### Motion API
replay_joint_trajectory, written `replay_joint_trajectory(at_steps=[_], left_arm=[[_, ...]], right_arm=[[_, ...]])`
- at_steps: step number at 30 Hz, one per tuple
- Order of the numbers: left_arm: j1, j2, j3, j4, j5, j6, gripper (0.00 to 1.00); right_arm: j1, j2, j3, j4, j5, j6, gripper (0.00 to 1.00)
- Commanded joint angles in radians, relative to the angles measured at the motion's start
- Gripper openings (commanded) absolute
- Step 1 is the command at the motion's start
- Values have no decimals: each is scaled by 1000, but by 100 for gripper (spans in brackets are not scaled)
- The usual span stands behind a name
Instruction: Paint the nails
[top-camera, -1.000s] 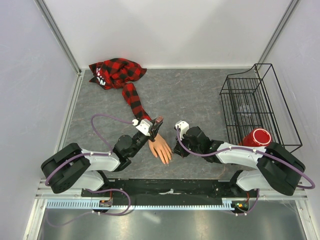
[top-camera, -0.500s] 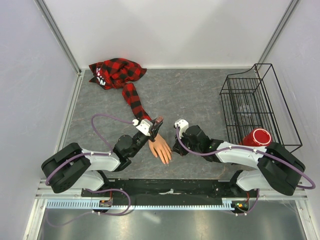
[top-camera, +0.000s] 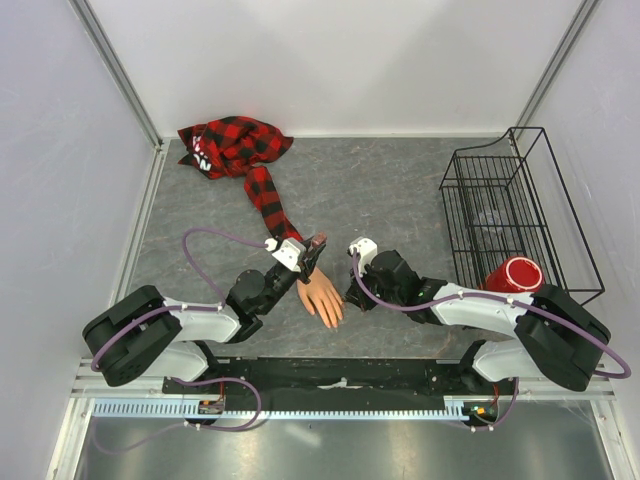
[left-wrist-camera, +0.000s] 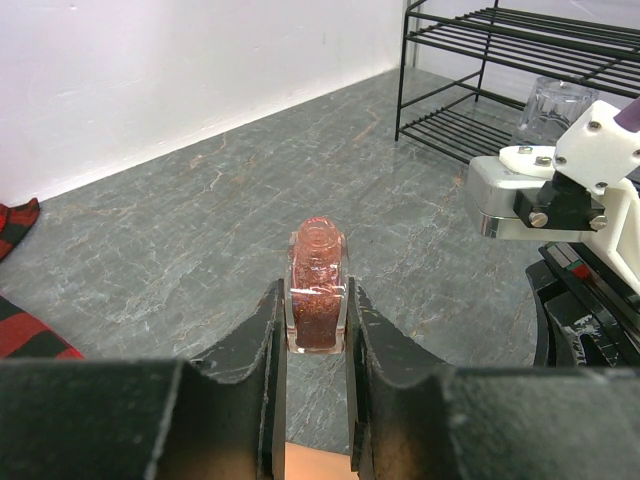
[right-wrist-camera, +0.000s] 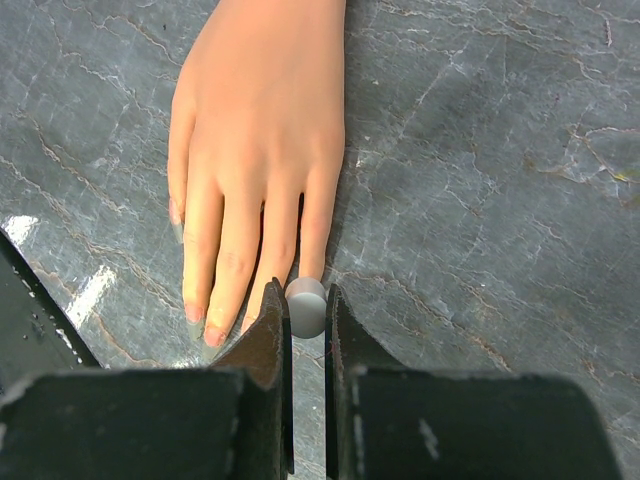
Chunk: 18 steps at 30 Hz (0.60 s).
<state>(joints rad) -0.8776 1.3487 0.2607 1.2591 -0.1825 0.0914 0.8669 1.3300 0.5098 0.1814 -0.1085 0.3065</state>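
Observation:
The peach mannequin hand (top-camera: 323, 297) lies palm down, coming out of a red-and-black plaid sleeve (top-camera: 262, 190). My left gripper (top-camera: 316, 243) hovers by the wrist. In the left wrist view the left gripper (left-wrist-camera: 316, 293) is shut on a small uncapped bottle of reddish glitter polish (left-wrist-camera: 317, 285), held upright. My right gripper (right-wrist-camera: 305, 290) is shut on a round grey-white cap (right-wrist-camera: 306, 306), which sits right over the little finger's tip and hides that nail. The nails (right-wrist-camera: 192, 312) of the other fingers show at the fingertips of the hand (right-wrist-camera: 262, 130); the brush itself is hidden.
The plaid shirt (top-camera: 232, 145) is bunched at the back left. A black wire rack (top-camera: 515, 205) stands on the right with a red cup (top-camera: 512, 274) at its near end and a clear glass (left-wrist-camera: 555, 100) inside. The grey stone-pattern tabletop (top-camera: 400, 200) stretches between them.
The right wrist has crept very slightly toward the back; the left arm, the bottle and the hand have not moved.

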Motion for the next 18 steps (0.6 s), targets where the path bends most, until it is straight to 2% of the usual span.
replay_joint_trajectory(at_steps=[1,18], left_arm=[[-6,6,26,65,-20,44,2],[-6,9,29,65,-20,42,2]], right_arm=[[6,-5,15,23,-6,-7,0],[6,-37,-24,15,-11,3,0]])
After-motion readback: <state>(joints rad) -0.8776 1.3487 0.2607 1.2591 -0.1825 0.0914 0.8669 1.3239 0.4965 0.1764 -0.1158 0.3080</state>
